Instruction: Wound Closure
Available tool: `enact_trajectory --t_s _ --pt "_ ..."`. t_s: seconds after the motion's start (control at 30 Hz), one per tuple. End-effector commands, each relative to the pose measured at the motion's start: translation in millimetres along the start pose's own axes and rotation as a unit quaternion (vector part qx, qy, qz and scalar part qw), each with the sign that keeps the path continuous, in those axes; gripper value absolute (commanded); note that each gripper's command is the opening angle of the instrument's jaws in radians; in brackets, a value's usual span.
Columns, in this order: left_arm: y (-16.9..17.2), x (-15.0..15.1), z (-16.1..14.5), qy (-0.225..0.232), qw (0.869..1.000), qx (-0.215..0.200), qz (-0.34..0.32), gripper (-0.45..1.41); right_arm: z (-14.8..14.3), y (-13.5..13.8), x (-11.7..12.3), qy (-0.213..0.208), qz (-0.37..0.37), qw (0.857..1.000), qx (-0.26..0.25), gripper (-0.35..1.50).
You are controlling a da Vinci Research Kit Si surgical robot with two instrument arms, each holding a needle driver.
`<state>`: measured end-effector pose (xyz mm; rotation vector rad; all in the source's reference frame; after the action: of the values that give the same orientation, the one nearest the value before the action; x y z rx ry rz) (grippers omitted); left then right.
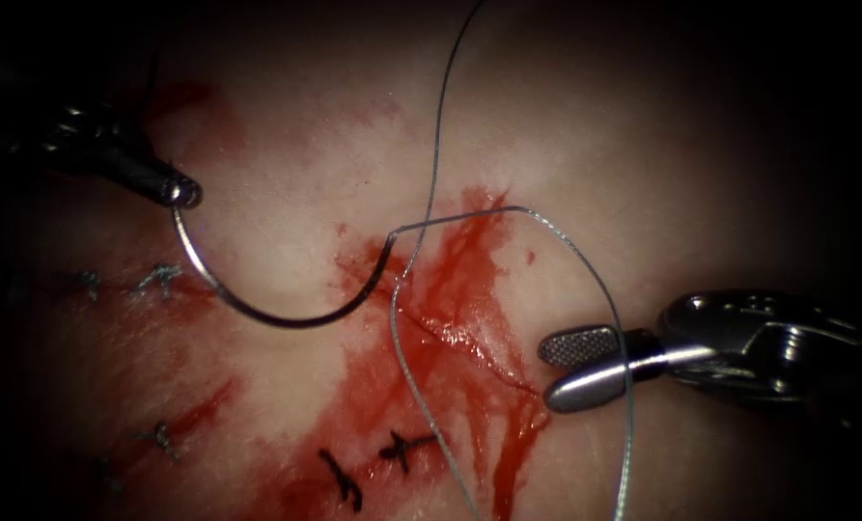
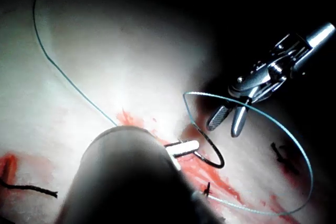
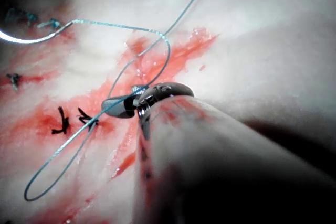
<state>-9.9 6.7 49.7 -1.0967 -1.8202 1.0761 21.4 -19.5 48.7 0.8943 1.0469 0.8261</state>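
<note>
In the endoscope view the left tool (image 1: pixel 181 190) is reaching in from the upper left of the frame and is clamping the needle (image 1: pixel 276 314) at one end of its curve, with its jaws closed tight on the steel. The needle is hanging free above the tissue (image 1: pixel 286 145), not lodged in it, on the left of the cut (image 1: pixel 469 342); its arc is sagging toward the bottom of the frame like a shallow bowl, and its long axis is running across the picture from the held end at upper left to the thread-bearing end near the centre. The thread (image 1: pixel 585 260) is leaving that end, arching rightward and dropping past the right tool (image 1: pixel 566 371), which is sitting at the right of the frame with its jaws parted and holding nothing. Red fluid (image 1: pixel 469 289) is pooling around the cut. Judging by this, the needle is being held clear between bites; another bite would call for a regrip farther along the curve.
</note>
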Motion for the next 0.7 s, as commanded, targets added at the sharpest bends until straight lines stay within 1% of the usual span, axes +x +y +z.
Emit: enact_trajectory --t_s 0.03,0.1,0.13,0.17,0.2,0.3,0.33,0.37,0.43,0.47,0.5,0.57,0.7 --pt "0.5 0.0 0.7 -0.016 1.000 -0.011 0.010 -0.45 2.1 0.7 -0.2 0.006 0.003 0.999 -0.040 0.53" --pt "1.5 0.0 1.0 -0.019 0.999 -0.018 0.027 -0.45 3.1 1.0 -0.7 0.011 0.008 0.999 -0.052 0.54" --pt "1.8 0.0 1.0 -0.017 0.999 -0.019 0.037 -0.45 3.8 1.1 -1.2 0.008 0.023 0.998 -0.051 0.61" --pt "2.1 0.1 0.9 -0.016 0.999 -0.020 0.043 -0.45 4.2 1.2 -1.7 0.004 0.037 0.998 -0.050 0.58" --pt "2.4 0.4 0.6 -0.005 0.998 -0.017 0.053 -0.45 5.3 1.3 -2.7 -0.002 0.056 0.997 -0.048 0.54" --pt "2.5 0.9 0.0 0.007 0.998 -0.013 0.066 -0.45 6.9 1.7 -3.8 0.000 0.072 0.996 -0.053 0.49" --pt "2.4 1.0 -0.2 0.006 0.998 -0.014 0.068 -0.45 7.8 1.9 -4.0 0.002 0.089 0.994 -0.057 0.49" --pt "2.4 1.2 -0.4 0.008 0.997 -0.013 0.073 -0.45 9.0 2.2 -4.1 0.009 0.126 0.990 -0.058 0.39" --pt "2.3 1.3 -0.5 0.009 0.997 -0.013 0.073 -0.45 10.1 2.5 -4.1 0.018 0.160 0.985 -0.056 0.36" --pt "2.3 1.3 -0.5 0.014 0.997 -0.010 0.075 -0.45 11.0 2.6 -4.0 0.031 0.192 0.979 -0.055 0.34" --pt "2.3 1.3 -0.5 0.014 0.997 -0.010 0.075 -0.45 11.3 2.7 -4.0 0.037 0.201 0.977 -0.058 0.34" --pt "2.2 1.3 -0.5 0.016 0.997 -0.009 0.075 -0.45 12.0 3.0 -3.8 0.042 0.207 0.976 -0.061 0.44" --pt "2.2 1.4 -0.5 0.018 0.997 -0.008 0.075 -0.45 12.6 3.4 -3.3 0.056 0.218 0.973 -0.056 0.43"
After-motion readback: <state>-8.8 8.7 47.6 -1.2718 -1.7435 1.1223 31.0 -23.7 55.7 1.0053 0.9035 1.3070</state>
